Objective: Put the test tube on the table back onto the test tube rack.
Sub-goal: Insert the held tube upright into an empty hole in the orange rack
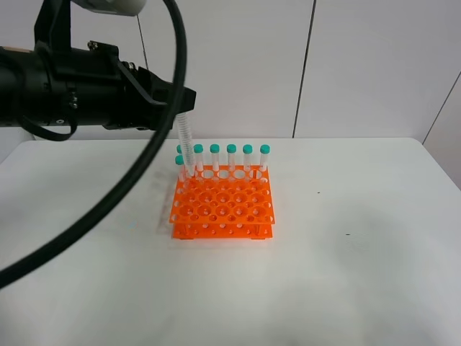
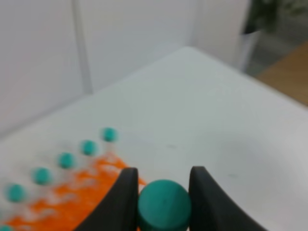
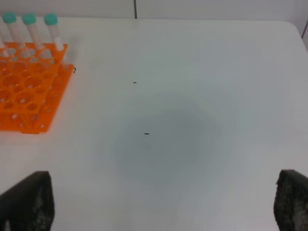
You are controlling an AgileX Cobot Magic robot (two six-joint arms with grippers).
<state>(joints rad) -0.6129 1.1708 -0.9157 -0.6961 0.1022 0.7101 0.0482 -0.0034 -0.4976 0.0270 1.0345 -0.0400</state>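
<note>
My left gripper (image 1: 184, 101) is shut on the test tube (image 1: 186, 148) by its teal cap (image 2: 163, 206) and holds it upright. The tube's lower end overlaps the back left corner of the orange test tube rack (image 1: 223, 205) in the head view; I cannot tell whether the tip is inside a hole. Several more teal-capped tubes (image 1: 231, 157) stand in the rack's back row. The rack also shows blurred in the left wrist view (image 2: 72, 204) and in the right wrist view (image 3: 24, 91). My right gripper (image 3: 159, 202) is open and empty above the bare white table (image 3: 192, 72), away from the rack.
The rack stands near the middle of the table (image 1: 360, 274), with a white panelled wall (image 1: 360, 65) behind. The left arm's thick black cable (image 1: 137, 173) loops down across the left side. Two small dark specks (image 3: 146, 134) lie on the tabletop.
</note>
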